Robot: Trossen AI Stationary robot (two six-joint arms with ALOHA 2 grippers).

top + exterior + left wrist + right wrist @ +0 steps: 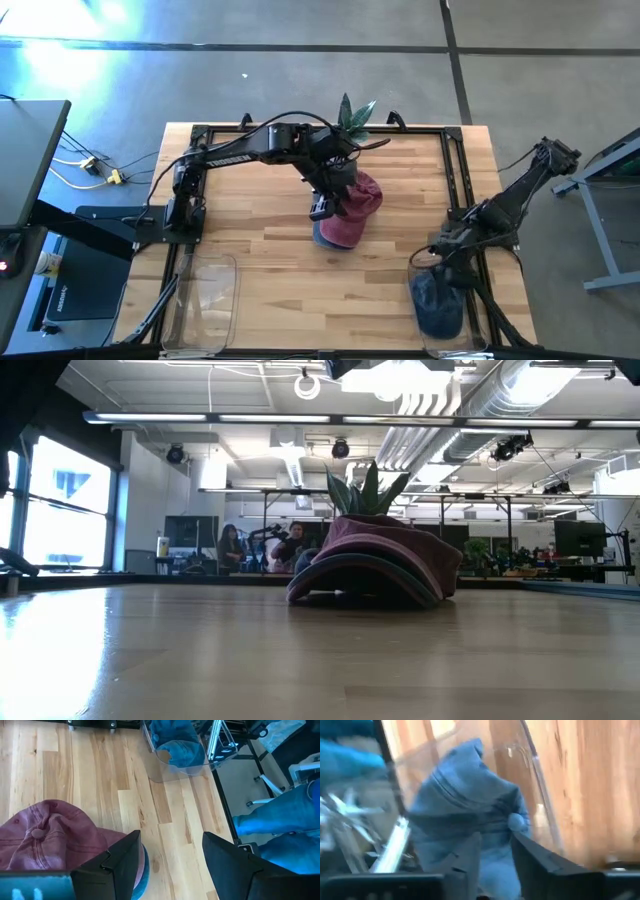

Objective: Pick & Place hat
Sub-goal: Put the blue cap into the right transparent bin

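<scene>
Maroon hat [355, 205] over perhaps teal one; blue hat [437, 300].

L arm [250, 150]: black, jointed, cabled | R arm [510, 200]: black, cabled | claw fingers [112, 865]: dark, flat

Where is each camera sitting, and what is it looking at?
High view: above the table, looking down; both arms show, left pincer over the maroon hat.
Low view: at tabletop height, facing the room; no arm shows.
Left wrist view: looking past its open pincer at the maroon hat.
Right wrist view: looking past its pincer at the blue hat.
Shared: the high view and right wrist view both show the blue hat in the clear bin.
</scene>
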